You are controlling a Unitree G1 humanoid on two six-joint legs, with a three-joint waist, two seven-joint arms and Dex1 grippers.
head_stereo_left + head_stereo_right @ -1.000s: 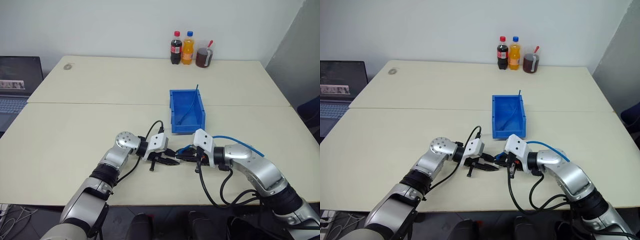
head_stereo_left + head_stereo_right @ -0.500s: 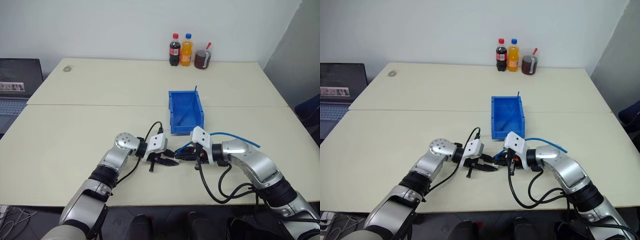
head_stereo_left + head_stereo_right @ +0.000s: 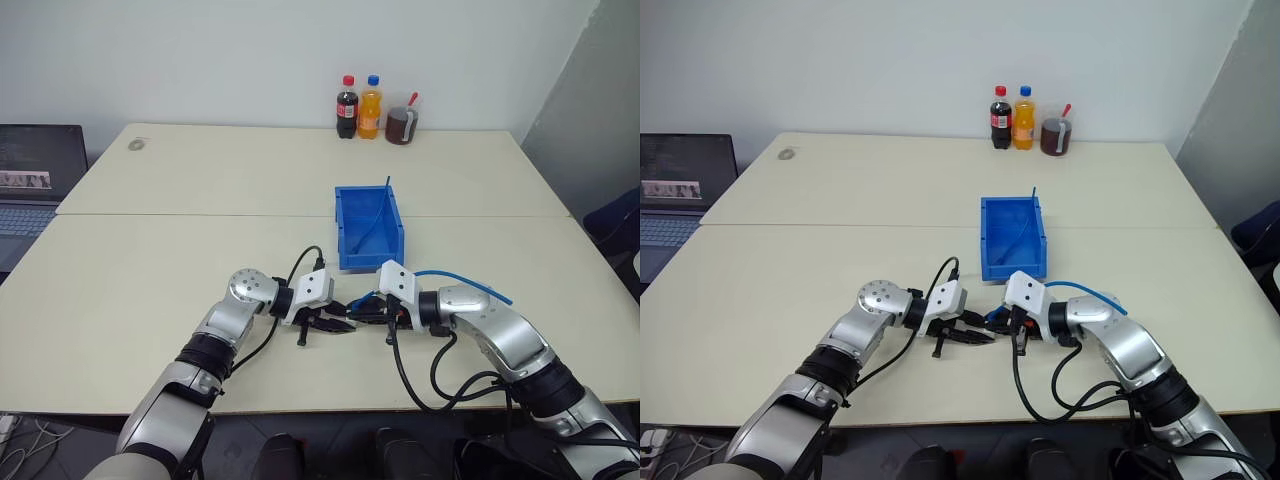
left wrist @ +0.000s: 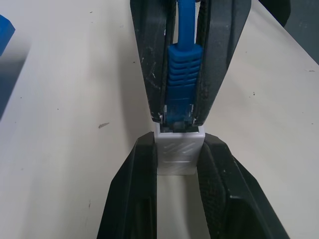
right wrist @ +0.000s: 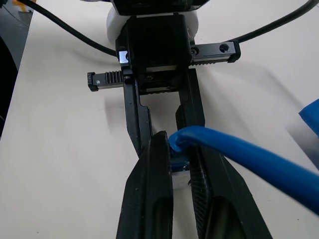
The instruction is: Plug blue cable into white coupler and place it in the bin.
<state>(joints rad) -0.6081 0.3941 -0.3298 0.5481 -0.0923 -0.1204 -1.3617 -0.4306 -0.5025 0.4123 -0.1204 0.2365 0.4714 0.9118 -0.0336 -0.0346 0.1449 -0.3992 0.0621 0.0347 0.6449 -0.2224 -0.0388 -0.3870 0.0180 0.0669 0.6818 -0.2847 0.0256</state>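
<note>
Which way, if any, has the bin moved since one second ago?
No. The bin still lies across the table seam, below the bottles; the camera shifted.

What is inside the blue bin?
A thin blue cable lies in the bin, one end poking up over the far rim. The near wall covers the front of the floor, so anything small there can't be seen.

Cream table: blue bin mid-table, 2 bottles and cup at far edge.

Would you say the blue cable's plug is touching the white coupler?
Touching: the left wrist view shows the blue cable's plug tip seated against the white coupler.
</note>
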